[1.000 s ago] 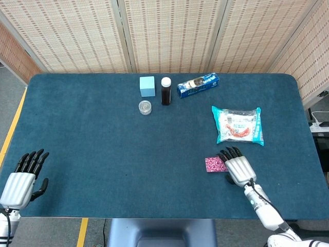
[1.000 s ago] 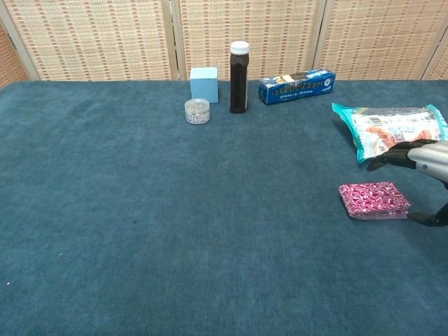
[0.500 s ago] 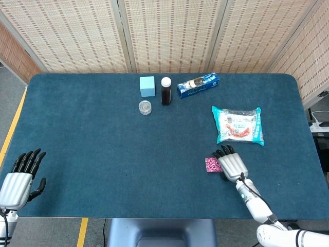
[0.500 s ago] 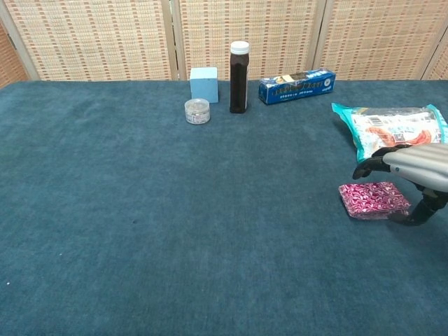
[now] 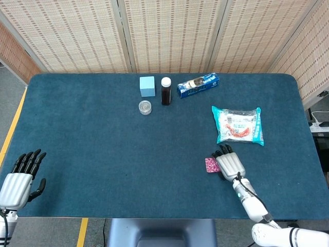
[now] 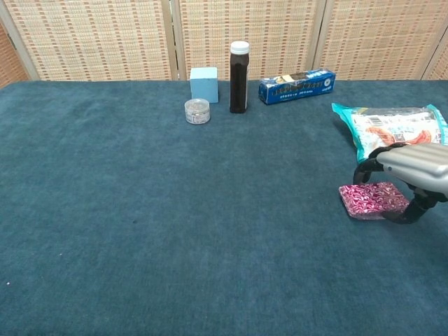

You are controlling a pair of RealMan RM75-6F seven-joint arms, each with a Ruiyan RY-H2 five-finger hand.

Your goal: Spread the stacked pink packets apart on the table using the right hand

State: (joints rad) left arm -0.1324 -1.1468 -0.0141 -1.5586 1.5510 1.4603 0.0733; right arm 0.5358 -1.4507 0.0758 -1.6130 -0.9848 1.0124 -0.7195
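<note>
One pink stack, packet count unclear, lies under the right hand; its dark fingers arch over the stack, thumb at its near right edge, touching or not unclear. One snack bag just beyond fingers. Far off: one bottle, blue cube, small jar, blue box. Left hand off the tabletop corner, fingers spread.

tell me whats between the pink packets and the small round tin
Nothing: in the chest view only bare blue table runs from the pink packets to the round tin.
</note>
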